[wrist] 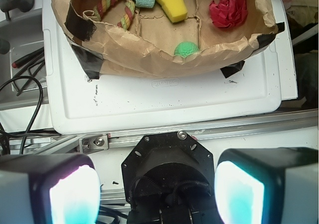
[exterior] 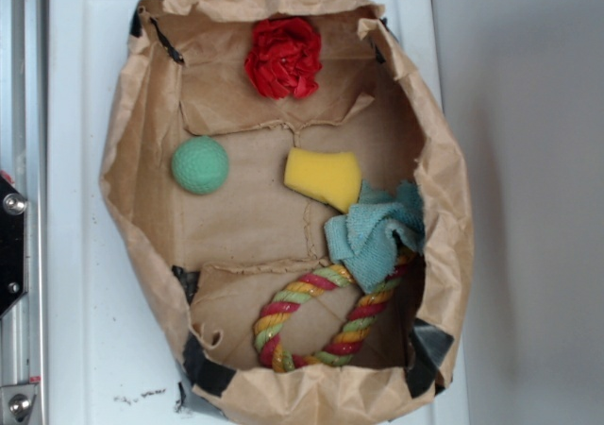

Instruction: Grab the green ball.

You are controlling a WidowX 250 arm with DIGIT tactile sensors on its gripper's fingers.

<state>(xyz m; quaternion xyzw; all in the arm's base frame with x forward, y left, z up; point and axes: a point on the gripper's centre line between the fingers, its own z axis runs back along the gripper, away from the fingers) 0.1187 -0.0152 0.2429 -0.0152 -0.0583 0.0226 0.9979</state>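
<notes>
Green ball: rests on the paper bag's floor, apart from the yellow sponge.
Claw: spread wide, empty, outside the bag.

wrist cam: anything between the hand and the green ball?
Yes. In the wrist view, between the open hand and the green ball lie a metal rail, bare white tray and the paper bag's near wall.

Exterior view: we look straight down, close, onto paper bag tray on white board. Wrist view: we look obliquely from behind gripper, farther back, outside board edge, toward tray's side wall. Both views share tray interior: green ball, yellow sponge.
</notes>
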